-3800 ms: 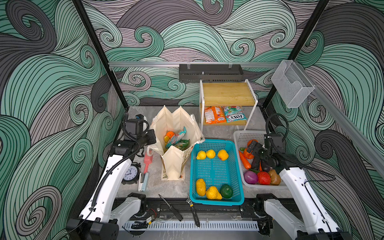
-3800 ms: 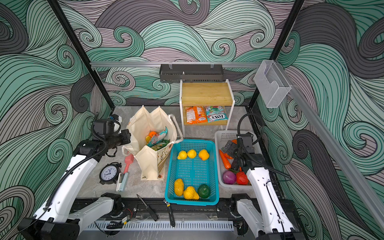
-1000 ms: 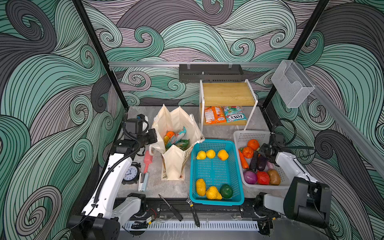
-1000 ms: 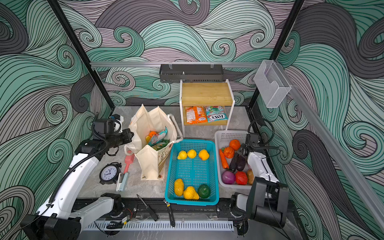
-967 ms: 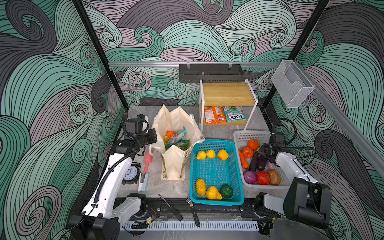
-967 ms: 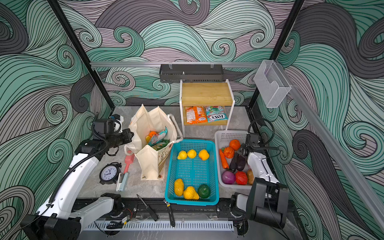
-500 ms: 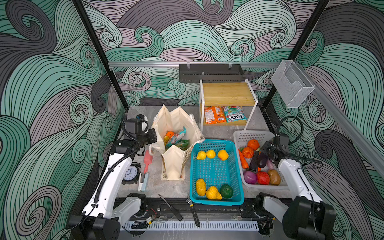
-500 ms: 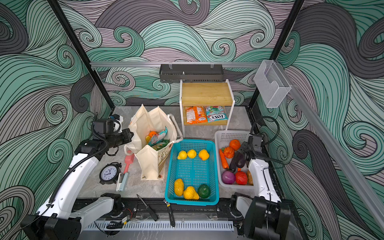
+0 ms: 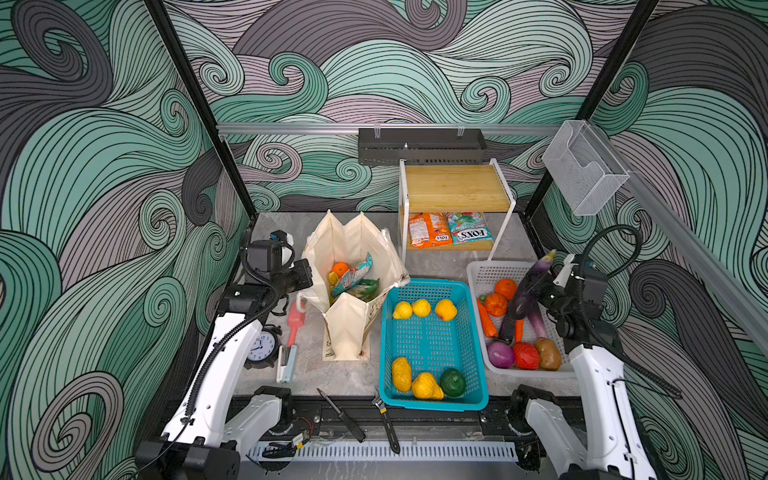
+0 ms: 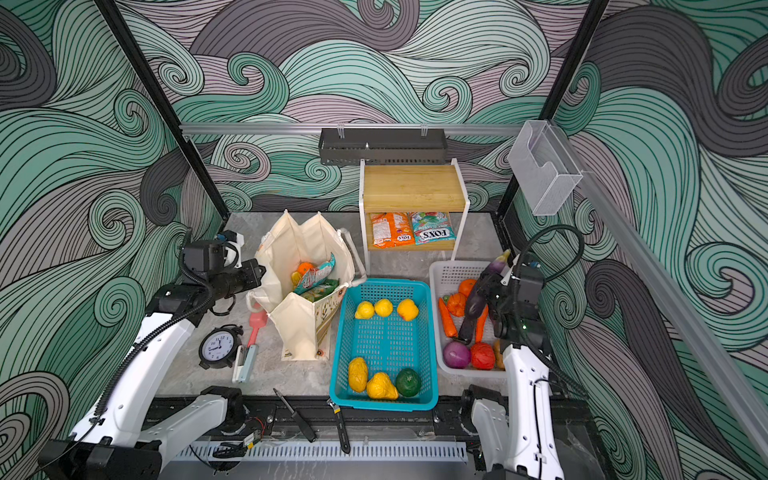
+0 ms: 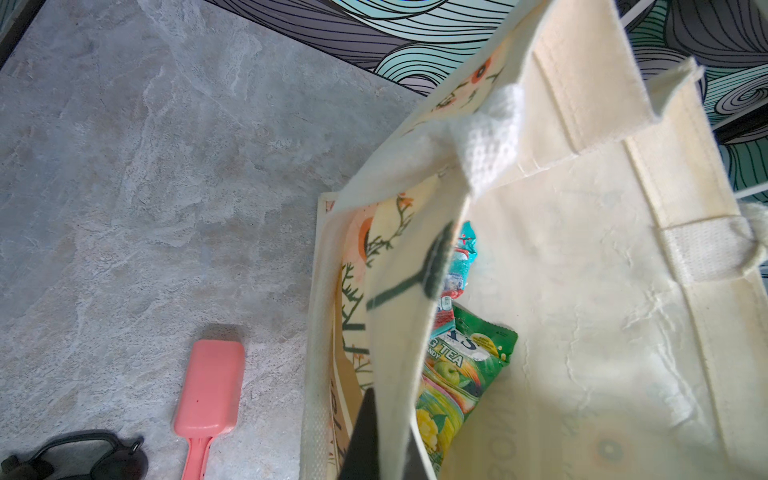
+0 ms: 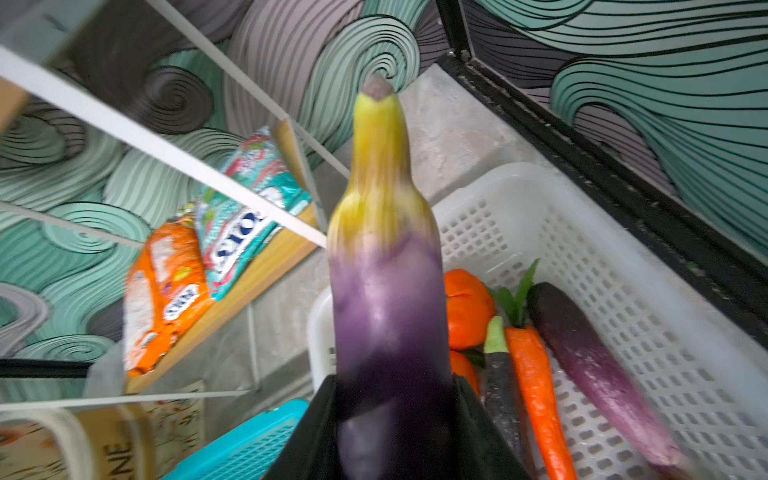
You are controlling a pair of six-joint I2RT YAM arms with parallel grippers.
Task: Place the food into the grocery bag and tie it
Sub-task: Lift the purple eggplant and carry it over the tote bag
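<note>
The right pincer (image 12: 392,415) is clamped on the dark lower part of a purple eggplant (image 12: 384,291), and the yellow-green stem end points away from the wrist. In a top view the eggplant hangs tilted in the air above the white basket (image 9: 490,270), which stands at the right side of the desk (image 9: 440,262). A carrot (image 9: 486,320) and other vegetables lie in this basket under it. The left pincer (image 9: 306,277) is closed on the left rim of the cream bag (image 9: 353,245). The bag stands open on the desk, just beside the teal basket (image 9: 436,404). Inside the bag lie an orange (image 9: 340,268), a teal-red packet (image 9: 354,275) and a green packet (image 11: 461,374). In the left wrist view one dark finger (image 11: 362,436) lies against the outside of the bag wall, and I cannot see the other finger clearly.
</note>
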